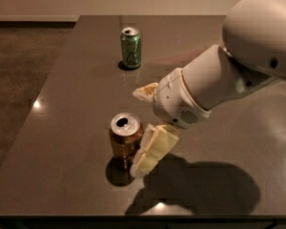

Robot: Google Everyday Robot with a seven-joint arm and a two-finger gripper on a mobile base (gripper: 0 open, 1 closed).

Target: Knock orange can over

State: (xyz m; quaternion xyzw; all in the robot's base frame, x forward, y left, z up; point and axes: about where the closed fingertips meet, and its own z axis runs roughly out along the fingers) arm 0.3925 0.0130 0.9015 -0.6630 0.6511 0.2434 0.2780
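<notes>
Lower centre: the gripper (140, 131), fingers released and empty, sits just right of the upright orange can (124, 141); push leftward, high on its wall, to tip it.

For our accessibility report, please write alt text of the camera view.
The robot's gripper, jaws open, reaches beside an upright orange can on a dark table, one jaw against the can's right side. A green can stands farther back.

Orange can (124, 138) is upright, brownish-orange with a silver top and open tab hole. It's just left of the gripper (140, 130), right up against the lower of its spread-apart fingers.
</notes>
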